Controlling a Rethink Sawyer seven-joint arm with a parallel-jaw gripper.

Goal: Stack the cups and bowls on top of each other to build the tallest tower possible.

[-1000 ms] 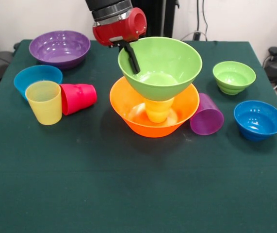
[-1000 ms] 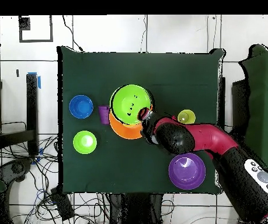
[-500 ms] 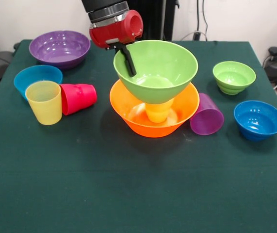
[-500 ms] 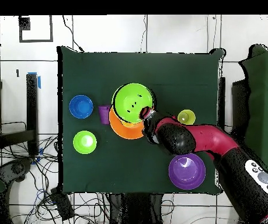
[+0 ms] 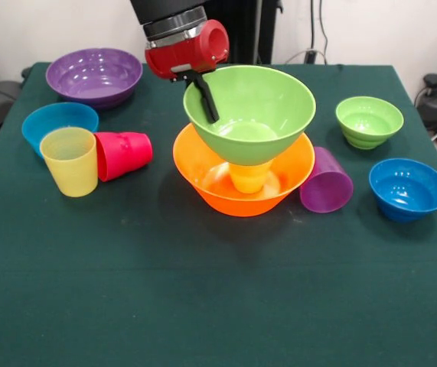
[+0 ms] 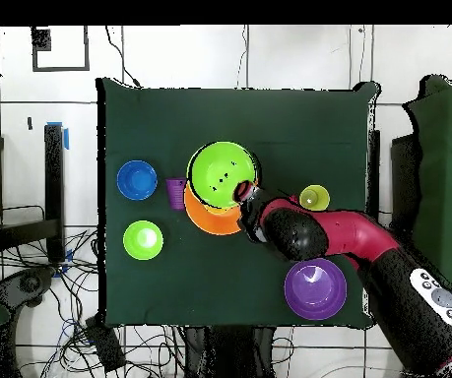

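Note:
The large orange bowl [image 5: 203, 164] [image 6: 206, 219] stands mid-table with a yellow-orange cup [image 5: 250, 176] upright inside it. The large lime green bowl [image 5: 260, 107] [image 6: 222, 173] is on top of that cup. My gripper [image 5: 203, 98] [image 6: 247, 193] is shut on the green bowl's left rim, with one black finger [image 5: 206, 99] inside the bowl. The large purple bowl [image 5: 94, 75] [image 6: 315, 288] is at the back left. A pale yellow cup [image 5: 69, 160] [image 6: 314, 197] stands upright, while the red-pink cup [image 5: 122, 154] and the purple cup [image 5: 326, 180] [image 6: 174, 192] lie on their sides.
A small blue bowl [image 5: 59, 122] sits behind the pale yellow cup. To the right are a small lime green bowl [image 5: 369, 121] [image 6: 143, 239] and another small blue bowl [image 5: 409, 188] [image 6: 137, 180]. The green cloth [image 5: 203, 290] covers the table.
The gripper and the large green bowl shifted a little left and down, then back to the right. Everything else stayed put.

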